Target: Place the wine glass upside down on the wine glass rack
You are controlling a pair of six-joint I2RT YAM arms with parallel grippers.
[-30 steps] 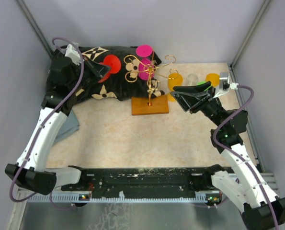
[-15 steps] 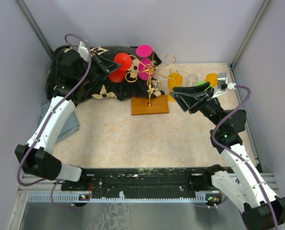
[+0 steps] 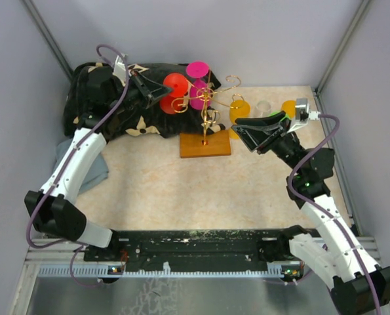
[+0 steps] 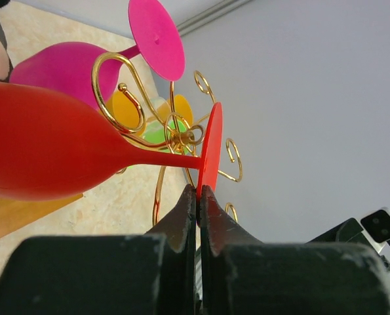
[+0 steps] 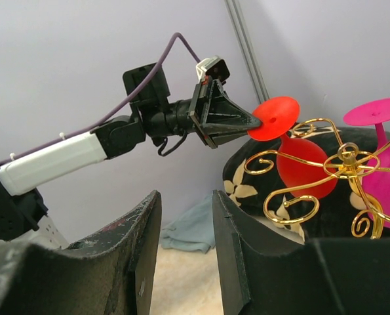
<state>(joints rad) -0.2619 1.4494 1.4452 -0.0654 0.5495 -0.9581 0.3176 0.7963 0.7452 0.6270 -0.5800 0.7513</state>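
Note:
My left gripper (image 3: 160,94) is shut on the rim of the foot of a red wine glass (image 3: 175,85). It holds the glass upside down at the left side of the wine glass rack (image 3: 208,100), a gold wire tree on an orange-brown wooden base (image 3: 205,146). In the left wrist view the fingers (image 4: 199,190) pinch the red foot (image 4: 210,147), and the stem crosses a curled gold arm (image 4: 119,98). I cannot tell if the glass rests on it. A pink glass (image 3: 198,92) hangs upside down on the rack. My right gripper (image 3: 242,131) is open and empty to the right of the rack.
A black floral cloth bundle (image 3: 116,115) lies at the back left behind the rack, with a blue-grey cloth (image 3: 93,174) beside it. Orange glasses (image 3: 240,109), a clear one (image 3: 263,105) and a green one (image 3: 274,115) stand at the back right.
My left arm has carried the red glass to the right, from over the black cloth to the rack's left curled arms. The right arm has hardly moved.

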